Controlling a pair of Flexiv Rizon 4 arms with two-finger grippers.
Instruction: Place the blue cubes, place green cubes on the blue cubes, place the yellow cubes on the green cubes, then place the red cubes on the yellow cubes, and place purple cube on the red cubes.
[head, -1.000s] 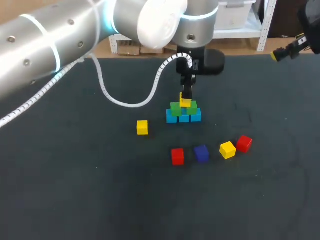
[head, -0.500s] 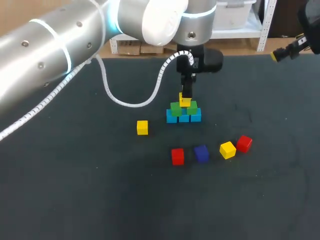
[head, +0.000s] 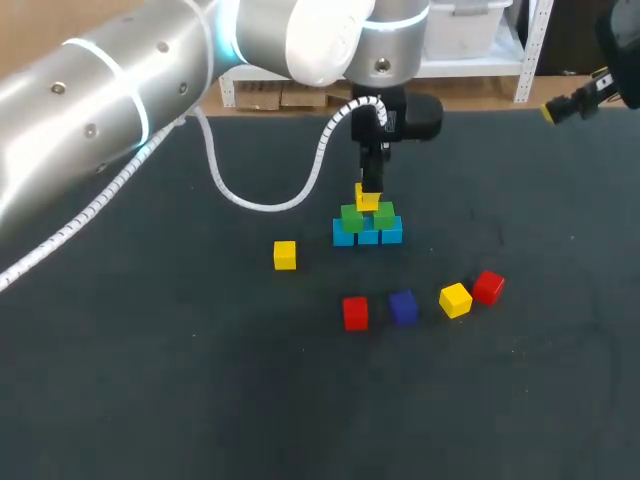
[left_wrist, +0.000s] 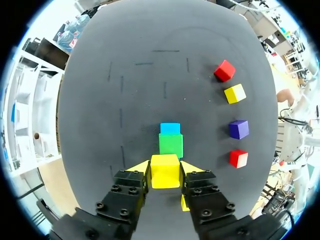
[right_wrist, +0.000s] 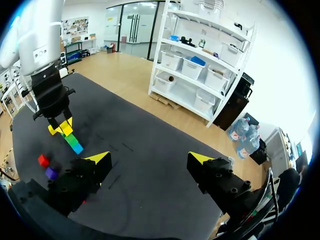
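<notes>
Three blue cubes (head: 368, 236) sit in a row on the dark table, with two green cubes (head: 352, 217) on top of them. My left gripper (head: 368, 196) is shut on a yellow cube (head: 367, 199) right over the green ones; I cannot tell if it touches them. In the left wrist view the yellow cube (left_wrist: 165, 170) fills the gap between the fingers, with a green cube (left_wrist: 171, 144) and a blue cube (left_wrist: 170, 128) just ahead. My right gripper (right_wrist: 150, 160) hangs open and empty, far off at the table's back right (head: 560, 108).
Loose cubes lie in front of the stack: a yellow cube (head: 285, 254), a red cube (head: 355, 312), a purple cube (head: 403, 306), another yellow cube (head: 455, 299) and a second red cube (head: 488, 287). A white cable (head: 260, 200) hangs from my left arm.
My left gripper has barely moved, with the yellow cube still in it. The right arm and the loose cubes have not moved.
</notes>
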